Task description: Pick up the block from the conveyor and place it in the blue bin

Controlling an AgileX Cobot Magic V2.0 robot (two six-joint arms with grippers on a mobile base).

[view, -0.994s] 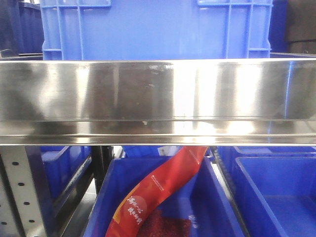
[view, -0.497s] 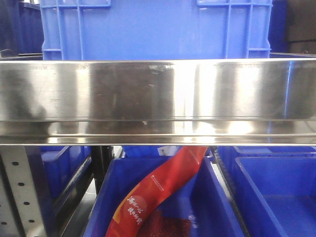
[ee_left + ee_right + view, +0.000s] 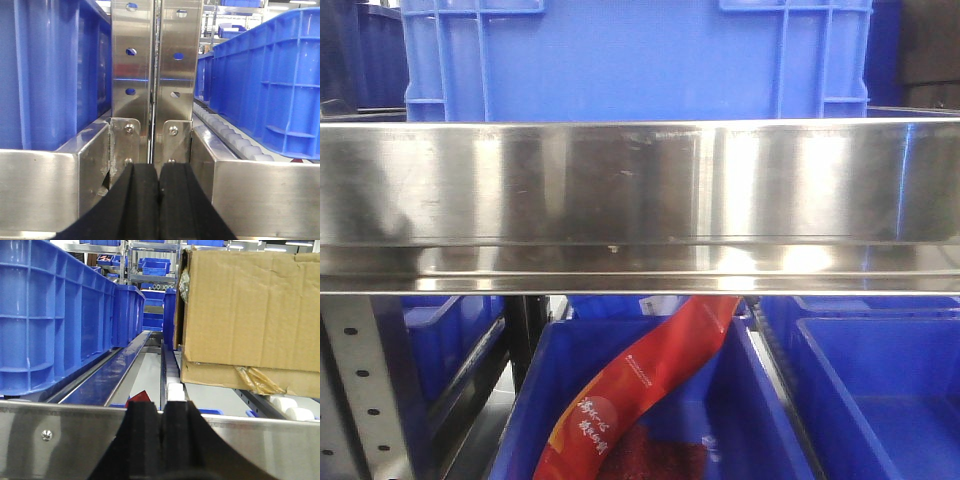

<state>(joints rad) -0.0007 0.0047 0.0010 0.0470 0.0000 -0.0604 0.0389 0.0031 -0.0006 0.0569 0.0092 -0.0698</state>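
The conveyor and the block are out of view in all frames. My left gripper [image 3: 159, 170] is shut and empty, its black fingers pressed together in front of a steel shelf upright [image 3: 156, 70]. My right gripper [image 3: 161, 407] is shut and empty, just in front of a steel shelf rail [image 3: 60, 435]. Several blue bins show: a large one [image 3: 635, 60] on the shelf above the steel rail [image 3: 640, 200], and below it an open one [image 3: 535, 400] and another [image 3: 880, 400] to its right. I cannot tell which bin the task means.
A red printed packet [image 3: 640, 385] leans in the lower blue bin. Blue crates [image 3: 50, 70] [image 3: 270, 85] flank the left gripper, with white rollers [image 3: 235, 142]. A cardboard box [image 3: 250, 315] and a blue crate [image 3: 50, 315] sit on the roller shelf before the right gripper.
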